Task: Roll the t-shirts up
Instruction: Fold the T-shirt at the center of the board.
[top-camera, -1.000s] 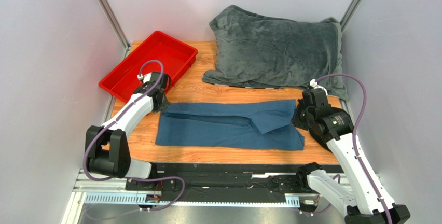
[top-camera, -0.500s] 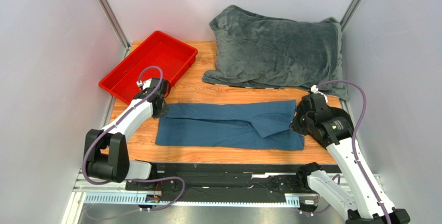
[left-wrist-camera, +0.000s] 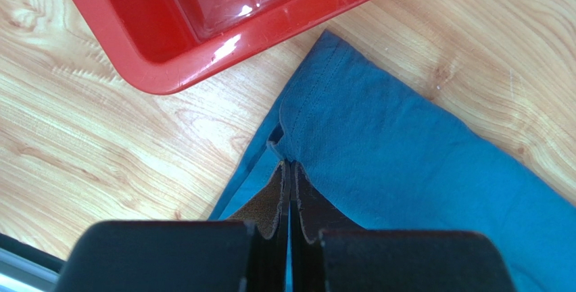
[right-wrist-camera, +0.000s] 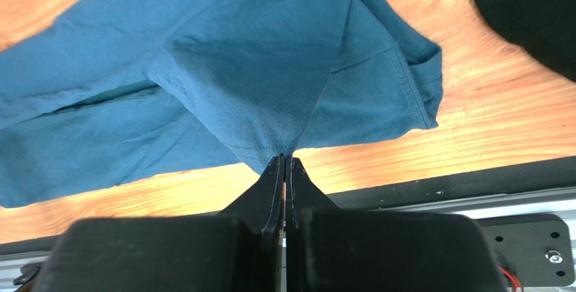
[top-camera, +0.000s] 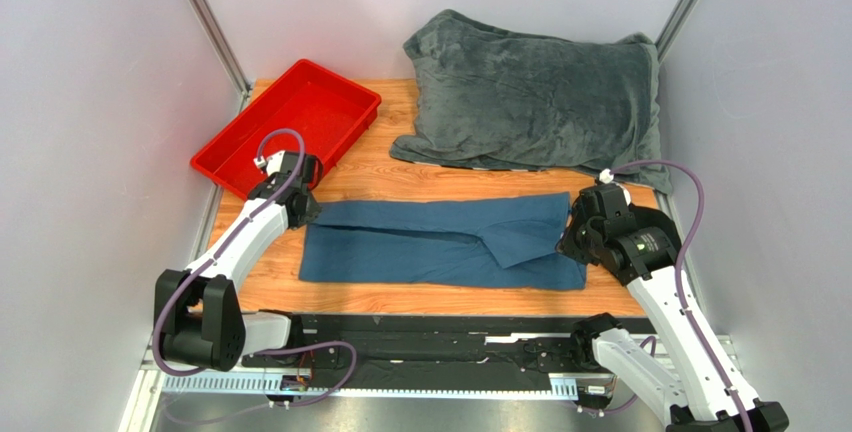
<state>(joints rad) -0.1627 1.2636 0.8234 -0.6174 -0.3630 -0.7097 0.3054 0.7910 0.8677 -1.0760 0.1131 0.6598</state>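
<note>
Upper left of top view: red tray [top-camera: 300, 117] on wooden table [top-camera: 400, 174]. Just below its near corner: left gripper [left-wrist-camera: 291, 170], fingers together, pinching the t-shirt's left far corner. Mid-frame: teal-blue t-shirt [top-camera: 420, 247], folded into a long flat band across the table. Right end: right gripper [right-wrist-camera: 284, 160], clamped on a lifted fold of the t-shirt. Upper right: grey blanket [top-camera: 540, 92].

One t-shirt [top-camera: 440, 242], one red tray [top-camera: 300, 117], seemingly one grey blanket [top-camera: 535, 97]
</note>
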